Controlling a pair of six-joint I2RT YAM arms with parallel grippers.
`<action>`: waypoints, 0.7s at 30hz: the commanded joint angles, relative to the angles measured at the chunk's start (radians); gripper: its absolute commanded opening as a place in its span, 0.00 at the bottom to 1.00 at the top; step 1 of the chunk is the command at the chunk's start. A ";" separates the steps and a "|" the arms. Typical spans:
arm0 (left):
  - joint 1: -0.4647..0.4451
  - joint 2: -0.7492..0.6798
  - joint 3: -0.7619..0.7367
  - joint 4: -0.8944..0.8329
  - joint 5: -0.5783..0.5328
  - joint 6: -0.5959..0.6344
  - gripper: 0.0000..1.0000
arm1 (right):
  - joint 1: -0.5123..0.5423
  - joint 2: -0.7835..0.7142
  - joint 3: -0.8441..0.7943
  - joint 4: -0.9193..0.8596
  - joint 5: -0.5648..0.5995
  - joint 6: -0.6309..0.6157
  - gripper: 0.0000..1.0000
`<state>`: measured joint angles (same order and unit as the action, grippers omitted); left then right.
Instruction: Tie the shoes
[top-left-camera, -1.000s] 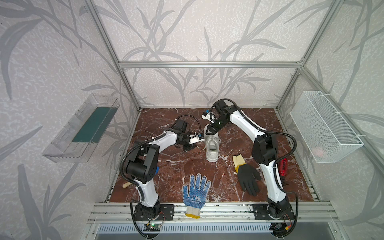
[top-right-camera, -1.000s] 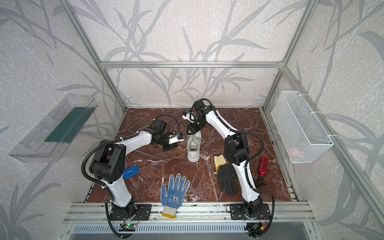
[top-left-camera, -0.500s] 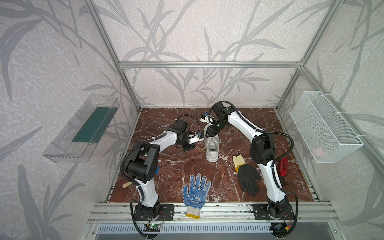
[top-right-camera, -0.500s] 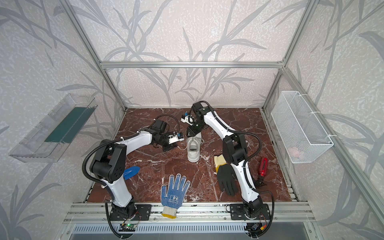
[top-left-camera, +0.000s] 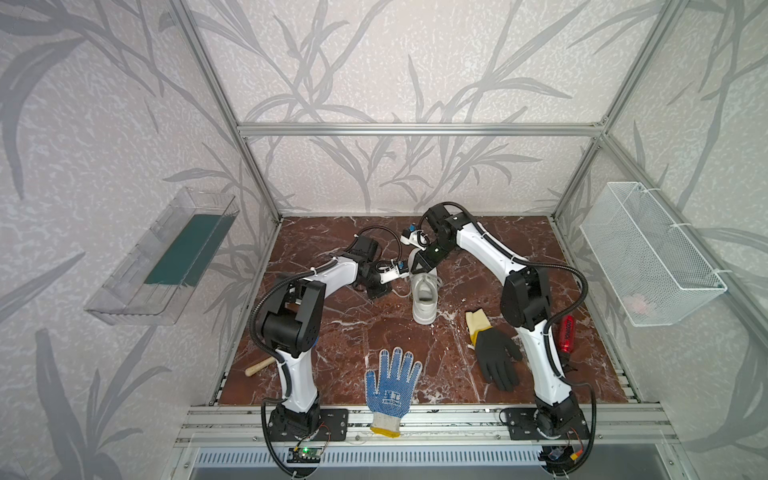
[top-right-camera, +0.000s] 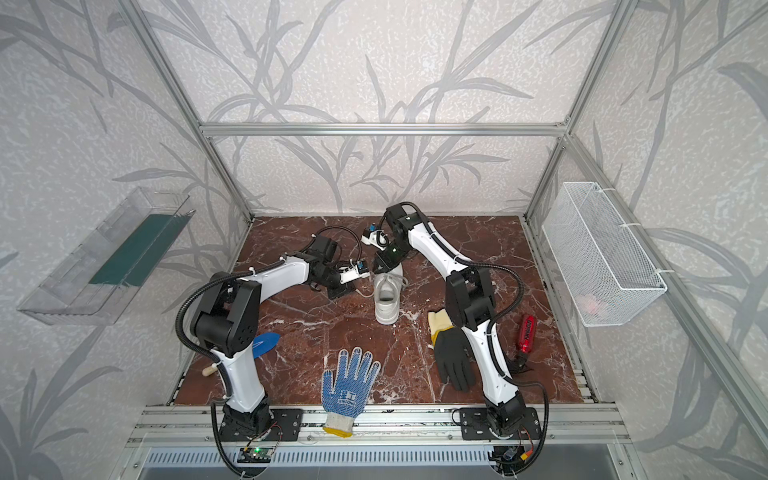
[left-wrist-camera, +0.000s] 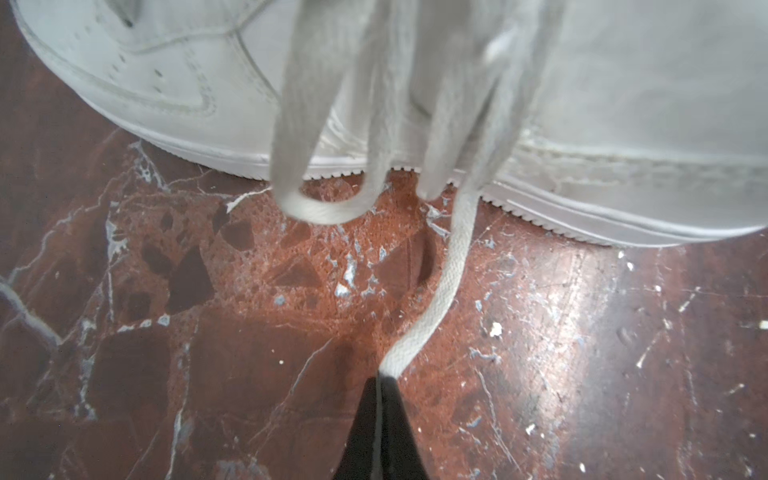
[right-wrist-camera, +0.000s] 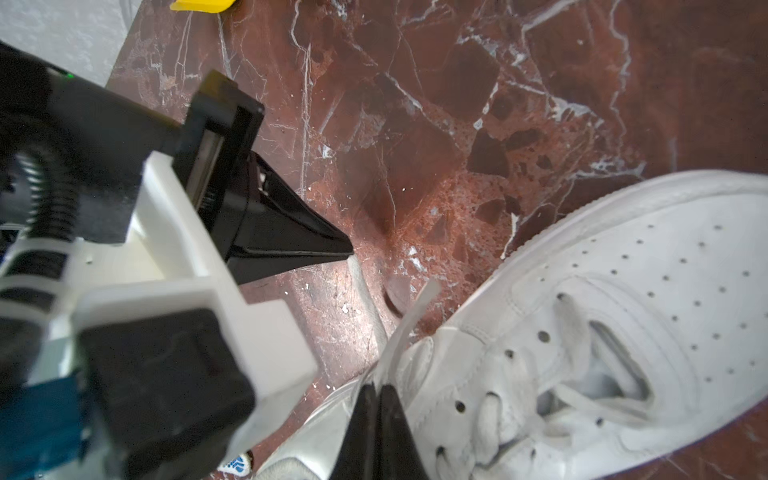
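Sneaker (top-left-camera: 424, 297): left pincer (left-wrist-camera: 380, 380) pinches one lace (left-wrist-camera: 451, 270); right pincer (right-wrist-camera: 379, 388) seemingly nips the other lace (right-wrist-camera: 409, 320).

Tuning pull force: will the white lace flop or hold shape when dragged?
Probably floppy: the lace curves limp over the marble table from the left fingers. Flat weave likely grips well. The sneaker may slide on that glossy surface.

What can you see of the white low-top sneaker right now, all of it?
The white leather-look low-top sneaker stands upright on its thick white ridged sole on the red-brown marble tabletop, mid-table. Toe box perforated, slightly scuffed. Its long flat white laces are loose; no finished bow shows. The left gripper is shut on one lace, the right gripper on another above the eyelets.
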<state>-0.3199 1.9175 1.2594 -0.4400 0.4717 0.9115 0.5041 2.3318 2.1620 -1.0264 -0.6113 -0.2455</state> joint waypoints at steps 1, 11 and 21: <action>0.001 0.031 0.043 -0.026 0.008 -0.012 0.00 | -0.016 -0.064 -0.064 0.084 -0.094 0.050 0.05; 0.018 0.101 0.132 -0.012 0.017 -0.059 0.00 | -0.045 -0.137 -0.212 0.225 -0.206 0.104 0.00; 0.027 0.177 0.261 -0.039 -0.043 -0.057 0.00 | -0.058 -0.170 -0.279 0.281 -0.286 0.112 0.00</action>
<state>-0.2981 2.0697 1.4799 -0.4454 0.4477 0.8543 0.4511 2.2253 1.8992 -0.7723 -0.8398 -0.1425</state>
